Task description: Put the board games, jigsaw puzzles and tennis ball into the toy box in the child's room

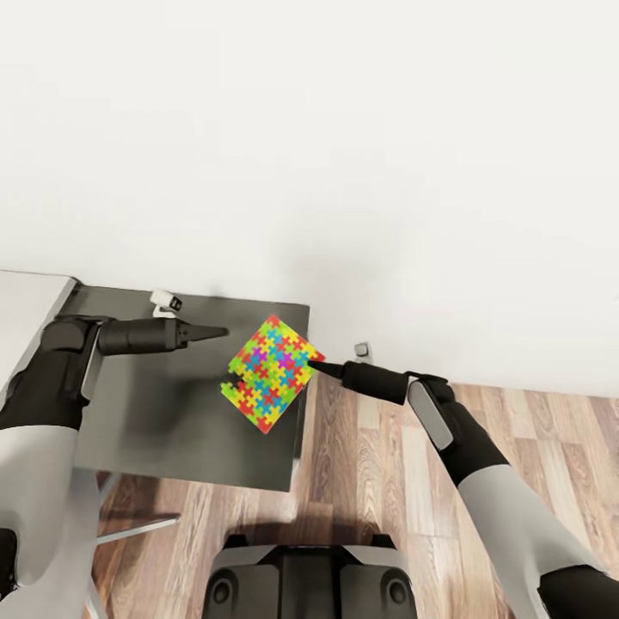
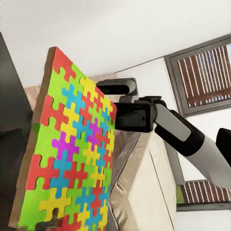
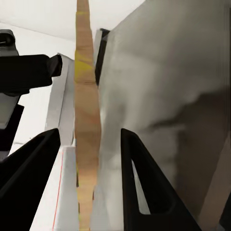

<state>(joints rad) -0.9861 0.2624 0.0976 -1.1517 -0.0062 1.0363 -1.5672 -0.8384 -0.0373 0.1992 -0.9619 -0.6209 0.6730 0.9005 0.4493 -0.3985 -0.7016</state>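
No brand, label or readable writing is visible on any item. The jigsaw puzzle [image 1: 271, 372] carries only its printed pattern of interlocking pieces in yellow, green, red, blue and purple.

In the head view the puzzle sits tilted over the middle of the right edge of the dark grey table wing [image 1: 172, 421], one corner overhanging the edge toward the wood-plank floor [image 1: 378, 481]. The right gripper [image 1: 314, 366] meets the puzzle at its right corner. The right wrist view shows the board [image 3: 86, 130] edge-on, a thin tan slab standing between the two black fingers [image 3: 139, 178]; a visible gap remains on each side, so the jaws are partly open around the board, and whether they actually touch it cannot be told.

The left gripper [image 1: 215, 331] is stretched out over the dark wing, its tip pointing toward the puzzle and stopping short of it, with nothing between its fingers; the fingers appear drawn together to a point in the head view. From the left wrist view the patterned face of the puzzle [image 2: 72, 154] stands steeply tilted, with the right arm [image 2: 168, 125] behind it.

Surroundings: a plain white wall [image 1: 344, 155] runs behind the table. A small white-and-black camera is mounted on the left gripper. A small grey camera is mounted on the right gripper. The pale grey table top [image 1: 26, 309] adjoins the wing on the left. The robot's dark base [image 1: 309, 580] shows below.
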